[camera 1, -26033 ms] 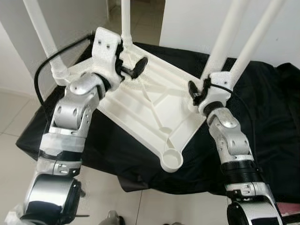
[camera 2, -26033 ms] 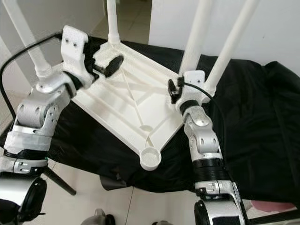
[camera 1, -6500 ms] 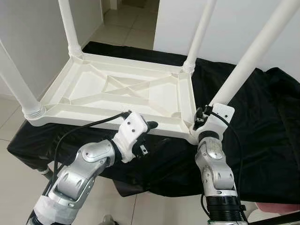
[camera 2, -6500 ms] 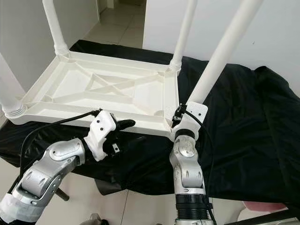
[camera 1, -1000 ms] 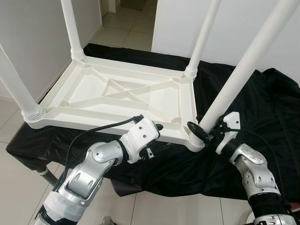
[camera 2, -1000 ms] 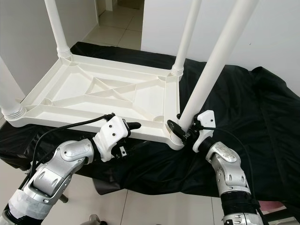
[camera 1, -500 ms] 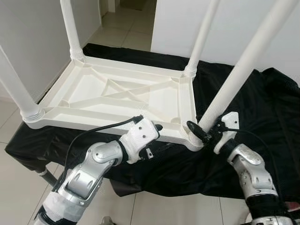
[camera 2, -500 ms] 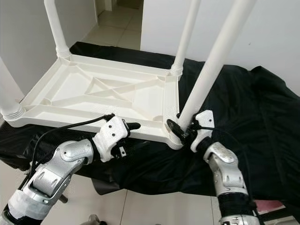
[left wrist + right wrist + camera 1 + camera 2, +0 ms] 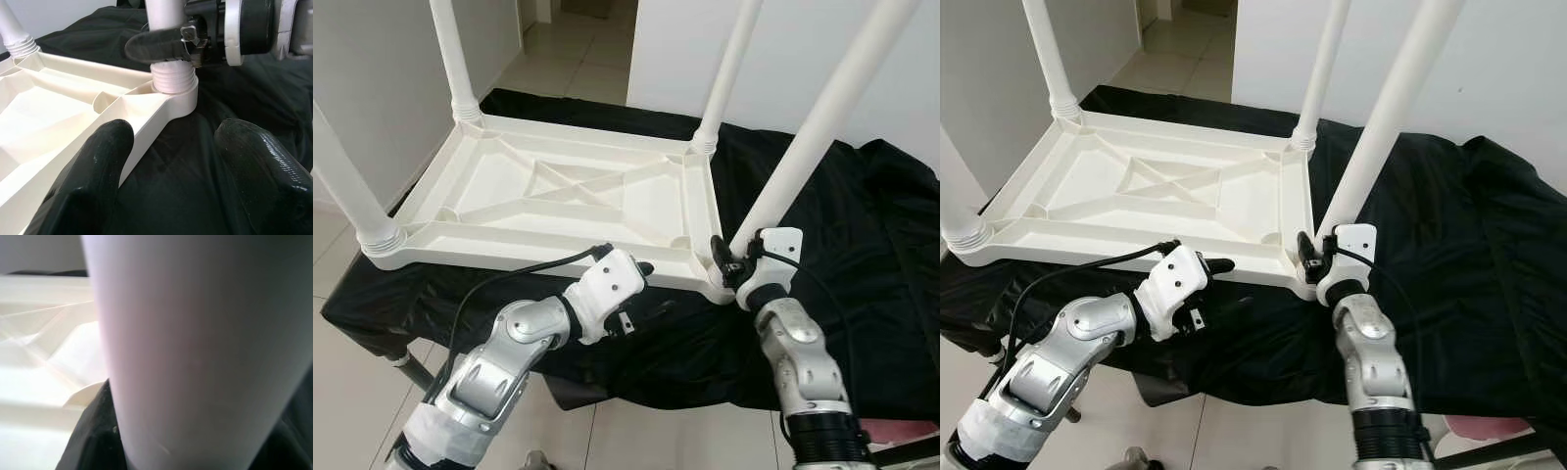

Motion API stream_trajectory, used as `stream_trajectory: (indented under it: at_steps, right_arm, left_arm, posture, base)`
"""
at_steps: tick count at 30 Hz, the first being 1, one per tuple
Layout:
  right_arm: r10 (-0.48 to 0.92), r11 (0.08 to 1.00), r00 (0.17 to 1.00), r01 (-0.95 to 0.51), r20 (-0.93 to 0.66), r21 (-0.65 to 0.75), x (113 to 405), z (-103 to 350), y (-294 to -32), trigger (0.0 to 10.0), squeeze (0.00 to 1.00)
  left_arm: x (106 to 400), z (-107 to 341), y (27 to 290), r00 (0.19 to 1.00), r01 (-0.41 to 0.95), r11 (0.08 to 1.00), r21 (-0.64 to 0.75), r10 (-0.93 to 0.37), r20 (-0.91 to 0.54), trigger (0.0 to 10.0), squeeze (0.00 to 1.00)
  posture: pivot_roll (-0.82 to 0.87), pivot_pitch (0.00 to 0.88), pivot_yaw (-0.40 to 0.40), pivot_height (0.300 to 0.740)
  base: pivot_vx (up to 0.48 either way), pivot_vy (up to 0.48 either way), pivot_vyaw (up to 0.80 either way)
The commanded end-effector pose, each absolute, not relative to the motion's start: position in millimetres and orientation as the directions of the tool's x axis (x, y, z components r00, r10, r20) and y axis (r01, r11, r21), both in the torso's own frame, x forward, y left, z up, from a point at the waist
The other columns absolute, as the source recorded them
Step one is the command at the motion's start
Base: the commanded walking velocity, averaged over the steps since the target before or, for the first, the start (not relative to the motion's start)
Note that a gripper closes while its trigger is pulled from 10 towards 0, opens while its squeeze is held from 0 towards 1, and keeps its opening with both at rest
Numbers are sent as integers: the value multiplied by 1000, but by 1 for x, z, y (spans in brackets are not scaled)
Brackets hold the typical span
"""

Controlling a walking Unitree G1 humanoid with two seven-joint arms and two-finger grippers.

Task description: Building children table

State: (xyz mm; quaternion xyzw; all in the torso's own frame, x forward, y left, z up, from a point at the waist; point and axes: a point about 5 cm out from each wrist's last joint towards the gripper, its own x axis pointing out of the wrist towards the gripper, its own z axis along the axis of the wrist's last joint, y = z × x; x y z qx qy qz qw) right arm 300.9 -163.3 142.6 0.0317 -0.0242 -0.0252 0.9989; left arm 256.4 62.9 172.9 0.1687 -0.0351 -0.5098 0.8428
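Right gripper [image 9: 729,264] has swung in and now clamps the near-right leg [image 9: 813,137] at its socket on the upturned table [image 9: 558,201] atop the black cloth [image 9: 862,274], probably screwing it home; left gripper [image 9: 631,279] waits spread.

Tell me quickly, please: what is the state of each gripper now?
Left gripper: open, holding nothing, beside the rim of the upturned white plastic table top.
Right gripper: shut on the near right white plastic table leg, at its base.
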Motion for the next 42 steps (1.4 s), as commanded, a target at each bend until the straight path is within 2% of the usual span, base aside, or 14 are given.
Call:
stream_trajectory:
  at_steps: [1,4,6,13,14,15,16,22,23,25,26,28,35,42]
  right_arm:
    - [-206,977,977,209,-58,37,294,122,-172,10000,0]
    - [-261,959,963,267,-66,95,294,124,-156,10000,0]
    - [-242,963,968,248,-64,102,295,126,-151,10000,0]
    - [-209,969,977,212,-43,126,296,133,-147,10000,0]
    - [-220,967,975,223,-37,123,296,134,-148,10000,392]
    - [-220,967,975,223,-37,123,296,134,-148,10000,392]
    - [-226,965,974,228,-28,126,296,136,-148,10000,1000]
    - [-221,967,975,219,0,134,295,140,-150,10000,1000]
    - [-179,974,983,174,25,146,295,143,-155,10000,714]
    - [-164,976,986,157,37,150,296,145,-157,10000,714]
    - [-143,978,989,135,44,156,296,146,-158,10000,0]
    - [-75,986,996,66,53,151,297,145,-161,10000,0]
    - [14,995,997,-21,71,100,298,144,-164,10000,0]
    - [95,987,993,-103,67,120,301,139,-170,10000,0]
  left_arm:
    - [254,174,61,483,843,427,327,-869,-109,10000,0]
    - [253,174,61,484,843,430,323,-869,-107,10000,0]
    - [253,174,60,484,843,430,323,-869,-107,10000,0]
    - [254,174,59,484,842,430,324,-869,-104,10000,0]
    - [254,174,59,484,843,431,323,-869,-103,10000,0]
    - [254,174,59,484,843,431,323,-869,-103,10000,0]
    - [253,174,59,484,842,431,323,-869,-103,10000,0]
    - [252,173,58,484,844,432,319,-869,-103,10000,0]
    - [252,173,58,484,844,432,318,-869,-104,10000,0]
    - [252,173,58,485,844,432,318,-869,-104,10000,0]
    - [252,173,58,484,844,431,319,-869,-105,10000,0]
    - [251,173,58,478,847,424,321,-872,-108,10000,0]
    - [251,172,56,473,849,418,324,-874,-109,10000,0]
    - [254,171,56,481,842,424,333,-870,-110,10000,0]
  posture:
    - [46,82,-75,740]
    - [46,81,-75,740]
    - [44,81,-74,740]
    - [41,81,-82,740]
    - [40,81,-82,740]
    - [40,81,-82,740]
    - [40,81,-82,740]
    - [42,80,-84,740]
    - [41,79,-82,740]
    - [41,79,-82,740]
    - [39,79,-82,740]
    - [37,77,-81,740]
    - [37,72,-81,740]
    - [40,58,-85,740]
  base:
    - [0,0,0]
    - [0,0,0]
    - [0,0,0]
    - [0,0,0]
    - [0,0,0]
    - [0,0,0]
    - [0,0,0]
    - [0,0,0]
    - [0,0,0]
    - [0,0,0]
    - [0,0,0]
    - [0,0,0]
    - [0,0,0]
    - [0,0,0]
